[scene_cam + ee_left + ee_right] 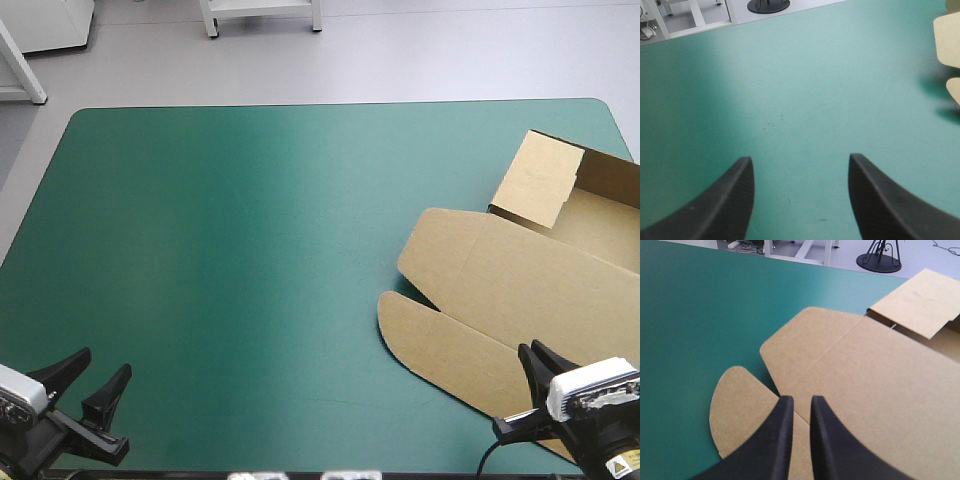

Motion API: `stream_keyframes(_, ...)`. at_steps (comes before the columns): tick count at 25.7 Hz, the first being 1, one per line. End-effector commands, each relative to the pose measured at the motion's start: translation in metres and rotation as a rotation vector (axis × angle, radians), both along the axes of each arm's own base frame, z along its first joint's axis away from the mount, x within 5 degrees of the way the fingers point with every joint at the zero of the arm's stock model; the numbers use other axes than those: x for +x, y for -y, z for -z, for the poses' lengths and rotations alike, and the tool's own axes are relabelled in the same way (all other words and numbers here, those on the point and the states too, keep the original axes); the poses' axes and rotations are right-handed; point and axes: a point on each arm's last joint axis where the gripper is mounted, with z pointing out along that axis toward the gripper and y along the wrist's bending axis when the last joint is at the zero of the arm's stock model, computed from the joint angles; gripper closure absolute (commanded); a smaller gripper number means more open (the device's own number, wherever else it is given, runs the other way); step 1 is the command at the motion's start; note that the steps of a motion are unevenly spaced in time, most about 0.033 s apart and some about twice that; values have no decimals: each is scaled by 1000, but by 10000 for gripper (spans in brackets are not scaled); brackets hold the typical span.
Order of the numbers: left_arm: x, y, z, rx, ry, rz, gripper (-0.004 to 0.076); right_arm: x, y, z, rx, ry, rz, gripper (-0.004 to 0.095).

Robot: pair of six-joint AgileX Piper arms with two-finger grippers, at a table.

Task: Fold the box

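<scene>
Your right gripper (798,399) has its fingers pinched to a narrow slit above the near flap of the brown box (500,270), which lies mostly flat by the table's right edge (one far wall stands up). Your left gripper (800,157) is spread wide over the bare teal-green cover (250,250).

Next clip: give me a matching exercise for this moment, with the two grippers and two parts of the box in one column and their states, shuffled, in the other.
Things:
1. left gripper
2. right gripper
3. square flap at the far end of the box
4. rounded flap at its near end

States:
a. raised off the table
b. fingers wide apart, over the bare teal-green cover
c. hovering low over the cover
d. fingers all but shut, above the brown board

Pairs: 1-b, 2-d, 3-a, 4-c
</scene>
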Motion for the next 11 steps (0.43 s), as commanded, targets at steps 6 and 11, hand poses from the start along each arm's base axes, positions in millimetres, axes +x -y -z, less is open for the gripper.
stream_keyframes(6,10,7,31,-28,-7,17,335,6,-1,22,36,-21,-79,914)
stream_keyframes(11,13,13,42,-70,-45,45,335,6,-1,22,35,-20,-83,927)
